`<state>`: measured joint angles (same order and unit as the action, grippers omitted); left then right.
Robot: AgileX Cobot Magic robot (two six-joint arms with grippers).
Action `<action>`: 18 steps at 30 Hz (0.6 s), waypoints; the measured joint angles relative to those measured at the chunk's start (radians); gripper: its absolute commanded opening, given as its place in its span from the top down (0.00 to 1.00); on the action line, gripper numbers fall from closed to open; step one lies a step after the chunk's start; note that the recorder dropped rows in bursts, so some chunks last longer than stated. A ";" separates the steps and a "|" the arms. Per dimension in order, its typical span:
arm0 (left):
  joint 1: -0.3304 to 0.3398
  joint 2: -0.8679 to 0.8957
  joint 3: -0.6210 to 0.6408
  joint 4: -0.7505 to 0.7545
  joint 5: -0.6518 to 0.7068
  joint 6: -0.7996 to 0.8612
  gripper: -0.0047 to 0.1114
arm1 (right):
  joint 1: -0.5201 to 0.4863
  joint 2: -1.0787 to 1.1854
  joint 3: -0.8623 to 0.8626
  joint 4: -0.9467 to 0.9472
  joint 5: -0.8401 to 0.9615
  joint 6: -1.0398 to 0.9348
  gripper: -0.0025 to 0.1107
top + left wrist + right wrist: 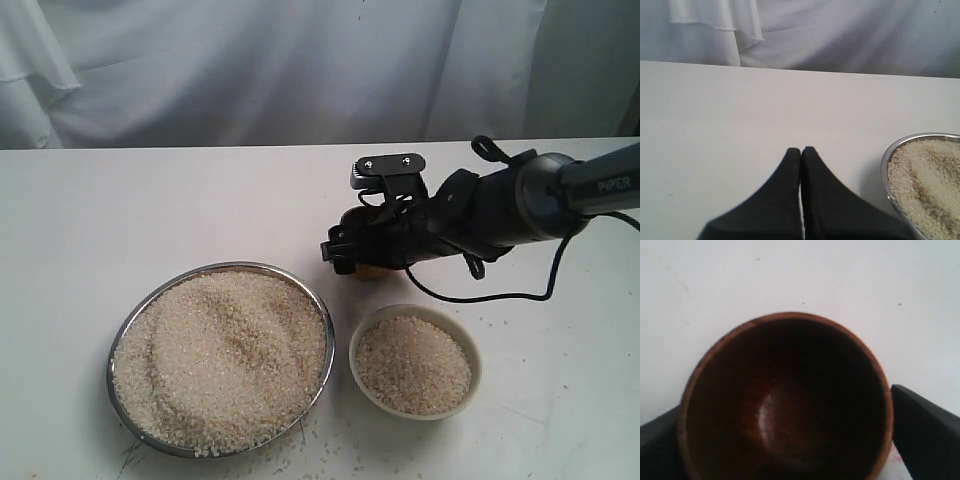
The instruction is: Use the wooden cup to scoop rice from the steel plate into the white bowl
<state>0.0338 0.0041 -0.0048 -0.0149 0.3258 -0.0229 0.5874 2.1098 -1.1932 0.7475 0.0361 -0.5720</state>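
Note:
The wooden cup (785, 400) stands upright and empty on the white table, its dark inside facing the right wrist camera. My right gripper (790, 432) straddles it, one black finger (925, 425) on each side, with a thin sliver of table showing between that finger and the cup's rim. In the exterior view the right gripper (352, 258) hides most of the cup (370, 270), behind the white bowl (474, 352). The bowl holds rice (412, 365). The steel plate (325, 330) to the bowl's left is heaped with rice (220, 355). My left gripper (801, 150) is shut and empty, held well above the table, out to the left of the plate.
Loose grains (300, 445) lie scattered on the table in front of the plate. A white cloth backdrop (300, 70) hangs behind the table's far edge. The right arm's cable (480, 297) loops just behind the bowl.

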 measured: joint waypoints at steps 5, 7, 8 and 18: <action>0.000 0.000 0.000 0.000 0.000 0.000 0.96 | 0.000 -0.011 0.000 0.000 0.015 -0.046 0.09; 0.000 0.000 0.000 0.000 0.000 0.000 0.96 | 0.000 -0.039 0.000 0.000 0.015 -0.072 0.09; 0.000 0.000 0.000 0.000 0.000 0.000 0.96 | 0.000 -0.059 0.000 0.000 0.015 -0.080 0.09; 0.000 0.000 0.000 0.000 0.000 0.000 0.96 | -0.018 -0.258 0.000 0.000 0.094 -0.097 0.44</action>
<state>0.0338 0.0041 -0.0048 -0.0149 0.3258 -0.0229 0.5690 1.8515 -1.1932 0.7475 0.1297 -0.6694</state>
